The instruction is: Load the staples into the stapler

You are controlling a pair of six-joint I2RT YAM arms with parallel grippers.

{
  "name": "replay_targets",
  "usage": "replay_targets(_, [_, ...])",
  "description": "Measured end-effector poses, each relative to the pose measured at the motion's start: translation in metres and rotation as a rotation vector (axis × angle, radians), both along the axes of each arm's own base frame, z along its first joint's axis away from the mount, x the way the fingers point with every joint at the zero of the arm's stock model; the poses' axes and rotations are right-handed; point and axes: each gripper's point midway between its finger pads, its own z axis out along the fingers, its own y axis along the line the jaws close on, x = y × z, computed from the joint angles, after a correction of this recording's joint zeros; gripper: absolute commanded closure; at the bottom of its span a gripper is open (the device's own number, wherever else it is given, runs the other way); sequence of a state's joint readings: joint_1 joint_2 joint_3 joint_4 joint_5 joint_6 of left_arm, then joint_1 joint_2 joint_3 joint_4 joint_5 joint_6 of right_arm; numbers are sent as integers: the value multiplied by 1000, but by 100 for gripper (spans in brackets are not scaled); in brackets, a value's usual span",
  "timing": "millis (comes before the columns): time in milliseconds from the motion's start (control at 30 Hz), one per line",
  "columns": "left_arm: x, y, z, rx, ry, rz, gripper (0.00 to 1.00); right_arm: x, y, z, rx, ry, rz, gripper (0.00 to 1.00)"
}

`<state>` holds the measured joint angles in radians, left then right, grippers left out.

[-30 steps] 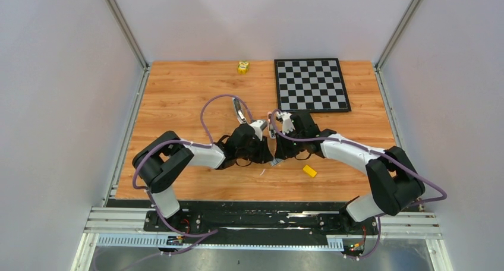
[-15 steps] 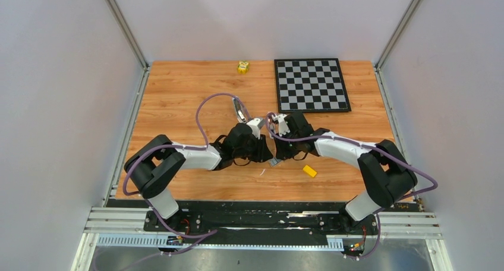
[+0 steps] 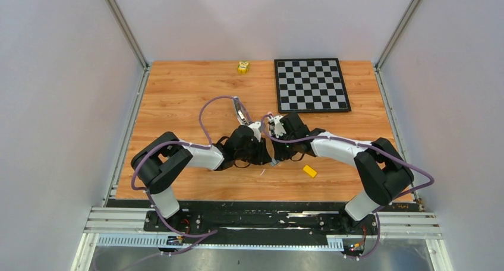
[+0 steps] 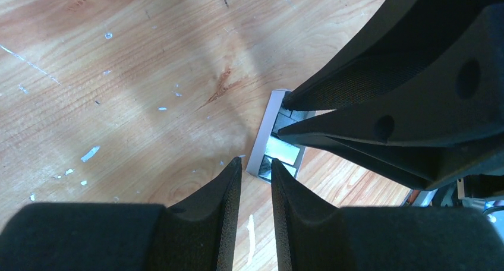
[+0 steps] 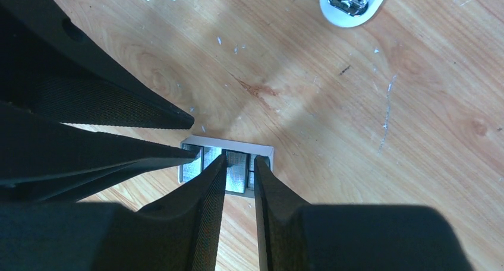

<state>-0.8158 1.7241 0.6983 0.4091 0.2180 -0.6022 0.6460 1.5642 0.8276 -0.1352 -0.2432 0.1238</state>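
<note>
Two grippers meet tip to tip over a small box of staples on the wooden table (image 3: 178,98).

A chessboard (image 3: 312,84) lies well beyond the right fingers, and the opened stapler (image 3: 239,112) lies beyond the left ones. A yellow block (image 3: 309,171) sits near the right fingers, on their wrist side. The left gripper (image 4: 255,162) has its fingers a narrow gap apart, tips at one end of the pale box (image 4: 263,134). The right gripper (image 5: 241,159) has its fingers equally close, flanking the staples (image 5: 239,171) lying inside that box. Whether either pair actually clamps cannot be told.
</note>
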Motion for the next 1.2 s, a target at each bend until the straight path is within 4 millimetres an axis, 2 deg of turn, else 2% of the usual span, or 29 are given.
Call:
replay_targets(767, [0, -1, -2, -3, 2, -5, 73, -3, -2, -1, -68, -15, 15, 77])
replay_targets(1100, [0, -1, -3, -4, 3, -3, 73, -3, -1, -2, -67, -9, 16, 71])
replay_targets(1200, [0, -2, -3, -5, 4, -2, 73, -2, -1, -2, -68, -9, 16, 75])
